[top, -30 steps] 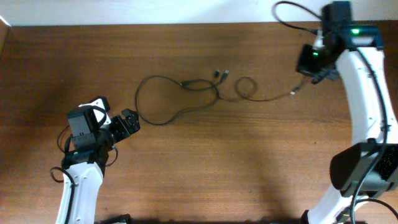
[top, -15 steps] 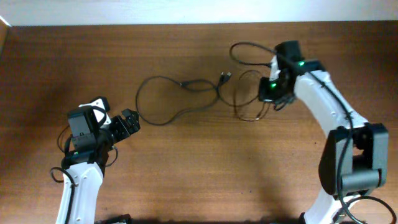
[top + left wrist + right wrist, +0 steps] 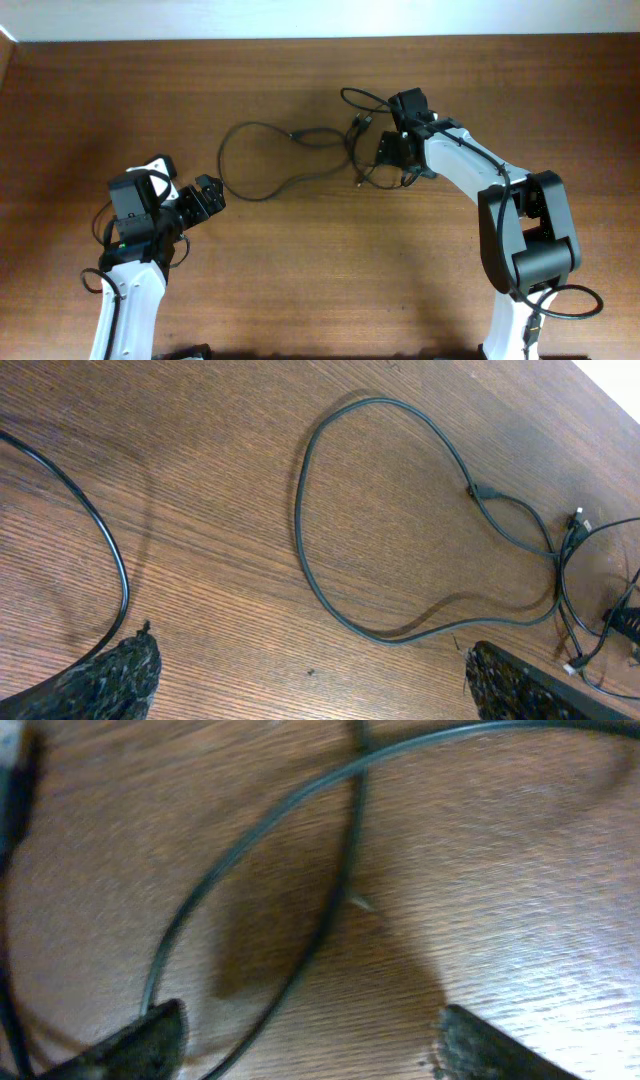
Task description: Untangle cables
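Note:
Two thin black cables lie mid-table. The longer cable (image 3: 222,165) makes a wide loop (image 3: 300,510) and meets the shorter cable (image 3: 357,178) in a bunched tangle (image 3: 570,550) at its right end. My right gripper (image 3: 388,160) hovers low over that tangle, open. In the right wrist view two crossing strands (image 3: 340,890) run under it, one passing close to the left fingertip (image 3: 140,1040), nothing gripped (image 3: 310,1050). My left gripper (image 3: 212,195) is open (image 3: 315,690), just short of the big loop's near side, touching no cable.
A thicker black wire (image 3: 110,550) belonging to the left arm curves along the left edge of the left wrist view. The right arm (image 3: 470,165) stretches across the table's right half. The table's back edge (image 3: 320,40) meets a white wall.
My right arm swung from the far right corner leftward to the table's middle, and its jaws went from shut to open. The shorter cable bunched up leftward. My left arm stayed still.

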Robot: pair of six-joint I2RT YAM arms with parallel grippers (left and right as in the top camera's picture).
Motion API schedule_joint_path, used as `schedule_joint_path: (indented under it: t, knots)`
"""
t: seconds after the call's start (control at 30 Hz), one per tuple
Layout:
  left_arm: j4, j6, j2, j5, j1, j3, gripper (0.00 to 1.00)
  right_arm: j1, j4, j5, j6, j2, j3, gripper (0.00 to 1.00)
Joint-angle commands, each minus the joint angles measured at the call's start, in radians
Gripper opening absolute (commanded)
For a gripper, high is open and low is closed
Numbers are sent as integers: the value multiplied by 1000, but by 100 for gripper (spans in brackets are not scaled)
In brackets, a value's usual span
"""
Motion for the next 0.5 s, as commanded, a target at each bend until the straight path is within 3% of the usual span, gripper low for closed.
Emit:
schedule_joint_path:
  t: [0.0,0.13,0.23,0.3,0.37,0.4,0.47]
  knots:
    - [1,5,-3,10,-2,1,99,13,3,72,49,26,-4,98]
    - [1,5,-3,10,-2,1,99,17,-5,71,242,39,-3,98]
    - [1,5,-3,10,-2,1,99,21,16,77,230,42,-3,93]
    - [1,5,-3,10,-2,1,99,26,-14,121,240,58,-3,99]
    - [1,5,-3,10,-2,1,99,19,-50,121,320,56,-3,99]
    - [1,5,-3,10,-2,1,99,2,-107,120,447,45,-3,99]
    - [1,5,-3,10,-2,1,99,-39,-98,58,431,12,-3,99]
